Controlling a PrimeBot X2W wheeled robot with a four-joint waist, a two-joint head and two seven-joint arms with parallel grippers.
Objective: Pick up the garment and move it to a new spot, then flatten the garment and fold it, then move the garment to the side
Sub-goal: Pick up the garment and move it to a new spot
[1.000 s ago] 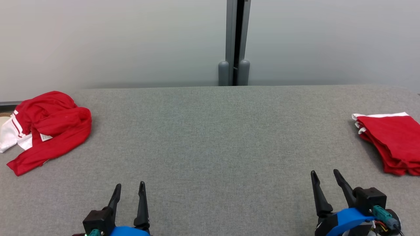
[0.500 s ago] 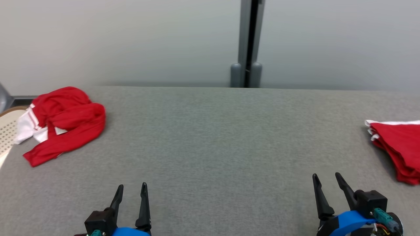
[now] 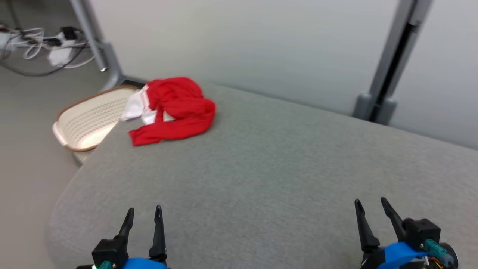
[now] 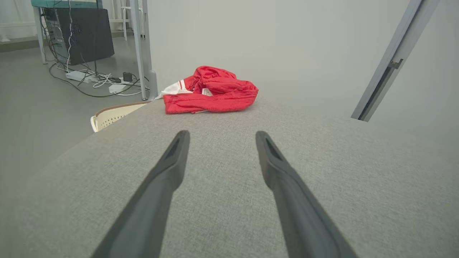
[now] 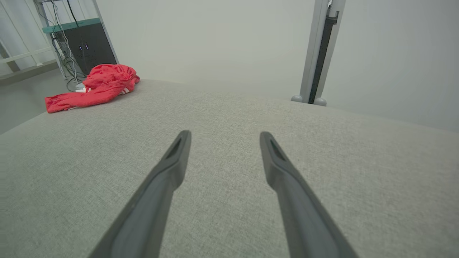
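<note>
garment point(image 3: 173, 108), a red heap with white trim, lies crumpled on the grey table point(image 3: 261, 168) at the corner just beside the basket point(image 3: 89, 117), its white part reaching toward the basket. the left gripper point(image 3: 145, 208) and right gripper point(image 3: 369, 200) hover low over the table well away from the basket, fingers spread and holding nothing.

the step in hand looks like the first reach for the pick-up. to do it well, i would send the left gripper, the one nearer the basket, over the bulk of the heap rather than its thin red tail, and close on a thick fold so the whole piece lifts together. coming in from the side away from the basket should keep the cloth from being nudged over the edge.

hard to tell: which part is sleeve, collar or hem, and whether the white edge touches the basket's rim. the table cuts off the basket's near side, and the head view is slightly blurred.
</note>
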